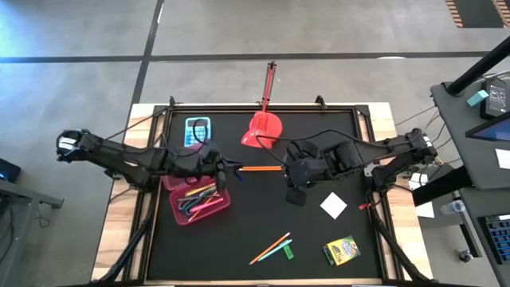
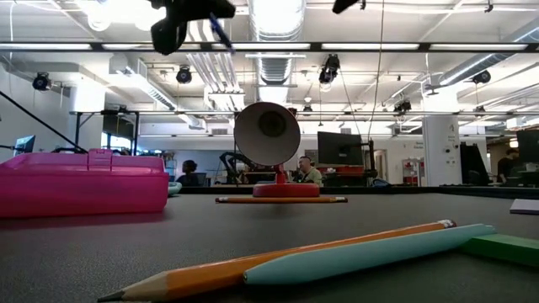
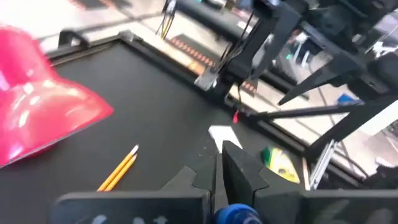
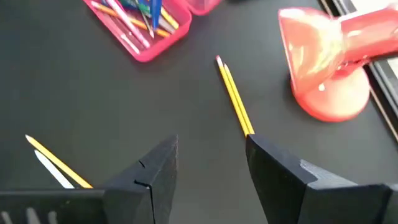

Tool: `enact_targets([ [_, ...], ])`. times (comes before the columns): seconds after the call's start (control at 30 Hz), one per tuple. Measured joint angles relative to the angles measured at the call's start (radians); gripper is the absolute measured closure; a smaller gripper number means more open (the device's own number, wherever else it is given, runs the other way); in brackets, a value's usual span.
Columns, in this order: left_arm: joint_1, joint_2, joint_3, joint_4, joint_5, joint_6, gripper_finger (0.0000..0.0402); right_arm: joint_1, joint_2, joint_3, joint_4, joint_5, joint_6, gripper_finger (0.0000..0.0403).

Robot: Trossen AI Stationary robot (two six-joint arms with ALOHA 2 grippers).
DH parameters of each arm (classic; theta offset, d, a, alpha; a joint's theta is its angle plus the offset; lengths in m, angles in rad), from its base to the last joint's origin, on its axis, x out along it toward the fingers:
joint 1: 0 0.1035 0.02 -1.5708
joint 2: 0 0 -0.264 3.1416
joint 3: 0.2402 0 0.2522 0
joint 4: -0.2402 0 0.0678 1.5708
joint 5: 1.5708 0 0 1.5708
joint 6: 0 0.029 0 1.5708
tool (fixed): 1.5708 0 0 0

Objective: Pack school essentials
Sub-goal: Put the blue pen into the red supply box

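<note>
Leftmost, we saw the left gripper (image 1: 225,166) shut on a blue pen (image 1: 236,167) just right of the pink case (image 1: 194,202) of pens. Centrally two orange pencils (image 1: 260,168) lay side by side on the mat; beside them our right gripper (image 1: 293,177) hovered open, empty.

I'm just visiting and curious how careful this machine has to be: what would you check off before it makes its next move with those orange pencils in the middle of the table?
1. Right gripper fingers open: ok.
2. Two loose thin orange pencils lying flat on the black mat, nothing on them: ok.
3. Right gripper's fingers around the pencils: not ok; they lie just ahead of them.
4. Open pink plastic pencil case within view, already holding pens: ok.
5. Left gripper shut on something blue just right of the case: ok; what the blue thing is: cannot tell.
6. Red desk lamp clear of the pencils: ok.
</note>
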Motion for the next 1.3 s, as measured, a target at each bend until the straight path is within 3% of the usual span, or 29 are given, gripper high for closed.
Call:
enact_targets([
  [0.2,0.059,-0.099,0.0,-0.222,0.112,-0.049,0.04,0.008,0.0,-0.053,0.002,0.0,0.036,0.0228],
  [0.53,0.065,-0.254,0.0,-0.682,0.298,-0.187,0.04,0.014,0.002,-0.128,0.005,0.0,0.12,0.024],
  [0.8,0.065,-0.214,0.0,-1.012,0.382,-0.284,0.04,0.014,0.003,-0.177,0.005,0.0,0.159,0.0248],
  [1.0,0.058,-0.072,-0.001,-0.994,0.447,-0.254,0.04,0.014,0.003,-0.204,0.005,0.0,0.165,0.0256],
  [1.3,0.012,0.124,-0.002,-0.926,0.461,-0.176,0.04,0.033,0.004,-0.278,0.009,-0.004,0.236,0.0262],
])
